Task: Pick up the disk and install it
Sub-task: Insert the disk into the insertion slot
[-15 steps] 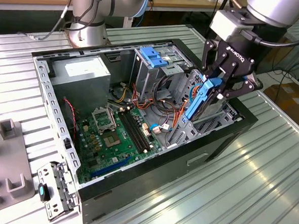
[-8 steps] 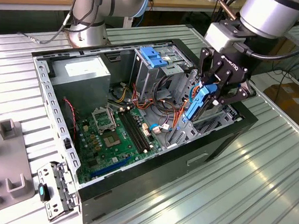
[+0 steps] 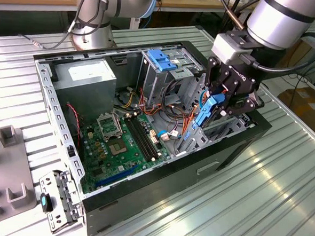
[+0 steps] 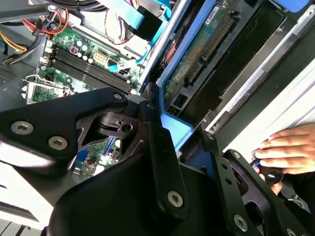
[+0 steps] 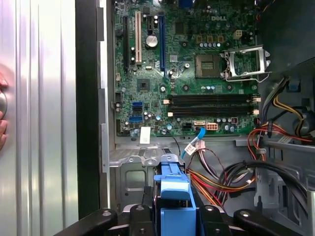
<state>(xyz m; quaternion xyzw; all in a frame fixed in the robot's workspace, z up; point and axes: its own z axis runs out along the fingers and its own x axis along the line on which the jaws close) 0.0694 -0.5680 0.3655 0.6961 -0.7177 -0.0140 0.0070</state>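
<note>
The disk [image 3: 207, 111] hangs on edge in its blue plastic rail frame over the open computer case, at the exterior view's right, just above the drive bay by the case's front wall. My gripper [image 3: 218, 103] is shut on it, black fingers clamping both flat sides. In the second wrist view the disk [image 4: 197, 54] shows its green circuit-board underside and blue frame edge running away from the gripper [image 4: 183, 136]. In the first wrist view the blue frame [image 5: 172, 189] sits between the fingers [image 5: 206, 212], above the bay's metal floor.
The fixed blue bracket [image 3: 162, 59] tops the drive cage beside the disk. Orange and red cables [image 3: 174, 118] lie below. The motherboard [image 3: 118, 142] and grey power supply [image 3: 88, 75] fill the case. A person's hand [image 4: 285, 147] rests on the table outside the case wall.
</note>
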